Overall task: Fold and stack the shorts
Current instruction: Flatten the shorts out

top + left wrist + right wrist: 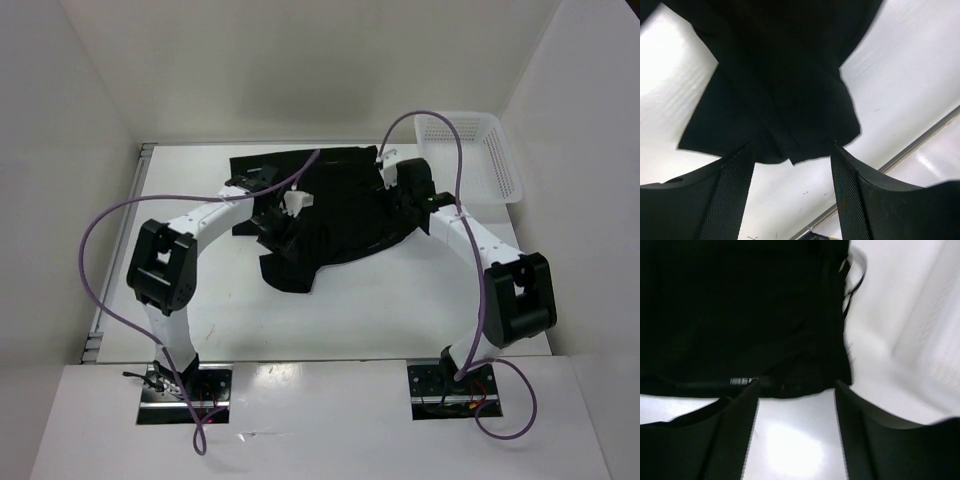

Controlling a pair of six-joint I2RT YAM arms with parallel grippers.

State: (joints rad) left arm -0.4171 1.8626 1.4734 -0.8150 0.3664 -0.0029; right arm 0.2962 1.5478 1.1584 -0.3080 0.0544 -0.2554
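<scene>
The black shorts (335, 215) lie spread and rumpled on the white table (380, 300), one leg pointing toward the near edge. My left gripper (278, 222) is over their left part. In the left wrist view it (791, 150) is open and empty, with a hem corner of the shorts (780, 75) just ahead of the fingertips. My right gripper (395, 200) is at their right edge. In the right wrist view it (796, 385) is open and empty, with the edge of the shorts (740, 305) at the fingertips.
A white mesh basket (480, 150) stands at the back right corner, against the right wall. White walls close in the table at the back and sides. A metal rail (140, 200) runs along the table's left edge. Purple cables loop over both arms.
</scene>
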